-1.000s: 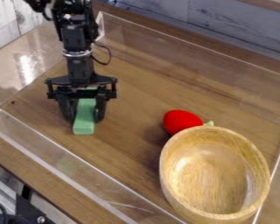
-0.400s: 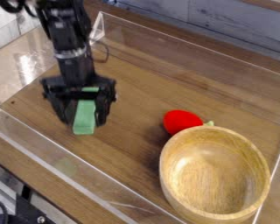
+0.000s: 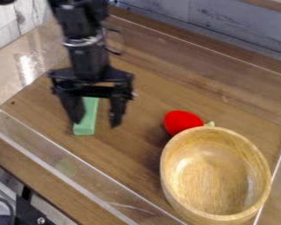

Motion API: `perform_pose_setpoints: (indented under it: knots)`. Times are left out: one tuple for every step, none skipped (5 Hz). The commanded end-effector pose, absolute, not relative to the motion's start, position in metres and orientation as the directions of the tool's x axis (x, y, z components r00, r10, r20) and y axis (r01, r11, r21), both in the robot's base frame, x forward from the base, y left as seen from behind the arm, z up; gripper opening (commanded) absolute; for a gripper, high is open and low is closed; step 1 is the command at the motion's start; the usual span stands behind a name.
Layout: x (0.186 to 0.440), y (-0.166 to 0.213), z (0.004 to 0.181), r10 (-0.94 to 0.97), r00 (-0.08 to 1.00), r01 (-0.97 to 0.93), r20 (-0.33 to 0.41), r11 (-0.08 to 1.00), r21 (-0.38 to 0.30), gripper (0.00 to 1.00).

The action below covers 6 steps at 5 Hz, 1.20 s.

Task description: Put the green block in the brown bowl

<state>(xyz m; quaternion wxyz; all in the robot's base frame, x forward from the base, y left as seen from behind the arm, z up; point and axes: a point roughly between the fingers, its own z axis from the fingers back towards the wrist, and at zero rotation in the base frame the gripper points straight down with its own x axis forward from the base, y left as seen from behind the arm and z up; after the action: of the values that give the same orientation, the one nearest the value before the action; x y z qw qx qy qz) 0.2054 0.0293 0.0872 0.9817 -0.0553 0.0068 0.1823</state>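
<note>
The green block (image 3: 85, 121) is a flat light-green bar lying on the wooden table at the left. My gripper (image 3: 95, 115) points down over it and is open, with its two black fingers (image 3: 117, 114) spread to either side of the block's far end and nothing gripped. Whether the fingertips touch the table cannot be told. The brown bowl (image 3: 169, 174) stands at the lower right, wide, wooden and empty, well apart from the gripper.
A small round red object (image 3: 182, 121) sits against the bowl's far-left rim, between the block and the bowl. Clear plastic walls (image 3: 61, 167) border the table at the front, left and back.
The gripper has lifted, shifted to the right and rolled a little, staying open. The green block lies where it was.
</note>
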Motion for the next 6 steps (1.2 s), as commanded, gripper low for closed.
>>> perform_pose_setpoints:
  knots:
    - [0.22,0.014,0.1,0.369,0.928,-0.362,0.043,0.925,-0.112,1.0]
    - [0.225,0.014,0.1,0.374,0.926,-0.367,0.06,0.925,-0.099,1.0]
    - [0.225,0.005,0.1,0.355,0.93,-0.348,0.091,0.933,-0.09,1.0]
    - [0.224,0.001,0.099,0.346,0.932,-0.341,0.107,0.938,-0.062,1.0]
    - [0.218,-0.001,0.102,0.319,0.939,-0.315,0.131,0.948,-0.052,1.0]
    - [0.214,-0.001,0.105,0.295,0.945,-0.292,0.143,0.955,-0.043,1.0]
